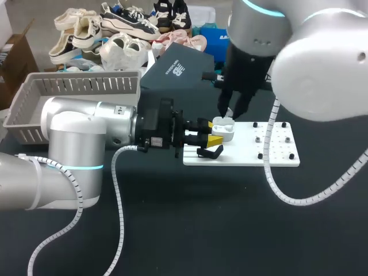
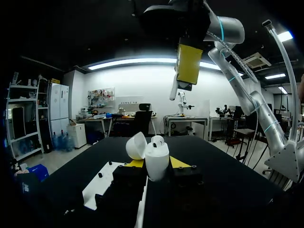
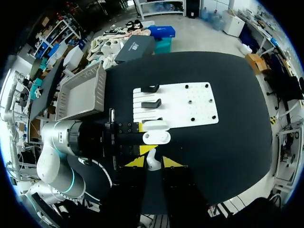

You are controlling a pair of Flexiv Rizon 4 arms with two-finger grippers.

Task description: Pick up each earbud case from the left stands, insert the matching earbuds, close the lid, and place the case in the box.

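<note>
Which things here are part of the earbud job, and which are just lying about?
In the job: earbud case in the left gripper; earbud in the right gripper; white stand board.
Lying about: dark shoebox; grey basket.

Left pincer [image 2: 156, 165] clamping open white earbud case [image 2: 156, 157], lid [image 2: 137, 145] tipped aside, right pincer [image 2: 184, 83] above gripping 1 earbud [image 2: 174, 91]
</note>
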